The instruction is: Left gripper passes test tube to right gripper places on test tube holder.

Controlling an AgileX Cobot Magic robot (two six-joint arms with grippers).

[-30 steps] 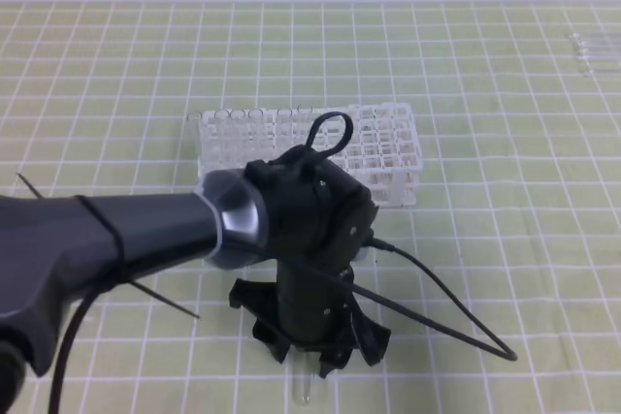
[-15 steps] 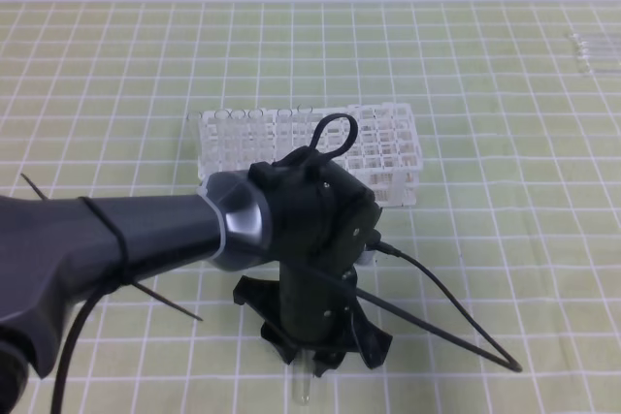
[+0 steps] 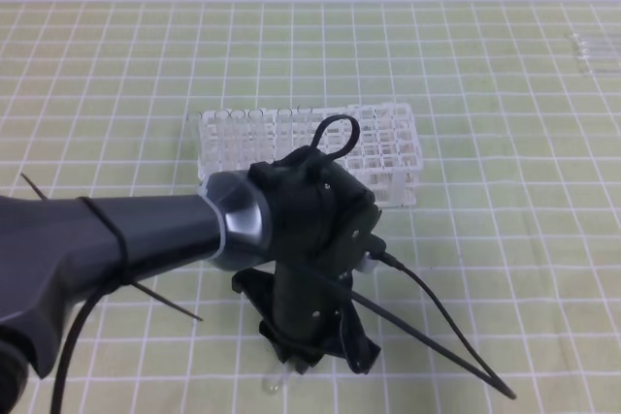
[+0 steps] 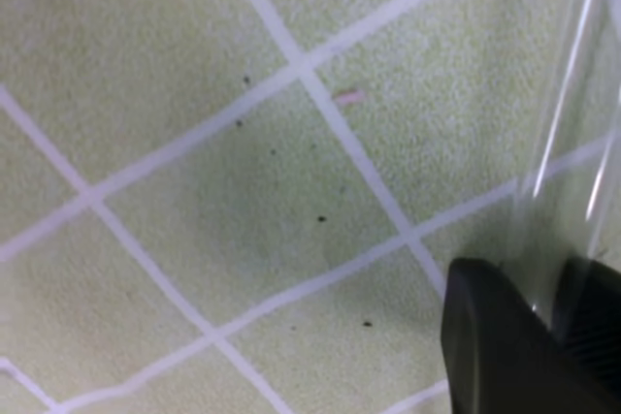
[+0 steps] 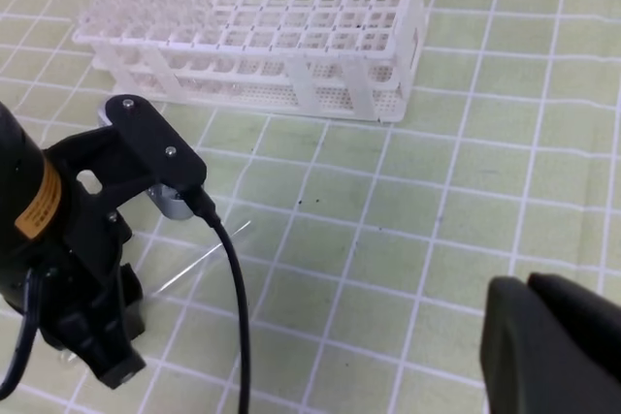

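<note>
Exterior high: left gripper [image 3: 309,354] low over the green gridded mat [image 3: 505,191], its bulky black arm [image 3: 116,235] coming in from the left edge. Arm and wrist block much of the near mat and the front left corner of the test tube holder [image 3: 388,147], which stands behind, well apart from the claw. Thin black cable [image 3: 441,322] loops off the wrist out to the right onto the mat. Test tube [image 3: 277,378] pokes out beneath the claw, only its lower end showing, tilted down-left, close to the mat. More clear tubes [image 3: 592,46] lie far off at the upper right corner. Right gripper not seen here.

Versus 0.5 s ago: claw has turned a bit and shifted left; the tube end sat nearly upright below the claw, now it slants left. Cable end swung slightly lower right. Rack unchanged.

Left wrist: mat very close, blurred. Tube [image 4: 572,113] runs up the right edge, clear, pinched between two black fingers [image 4: 495,336] at bottom right, so the claw is narrow, clamped on the glass.

Right wrist: left gripper [image 5: 92,336] at lower left, orange mark on its wrist, cable [image 5: 233,288] trailing down. Tube [image 5: 199,257] shows as a faint slanted streak beside it. Rack [image 5: 291,36] at top. Right gripper [image 5: 548,351]: only a dark blurred part in the bottom right corner, cannot tell how wide it stands; nothing seen in it.
</note>
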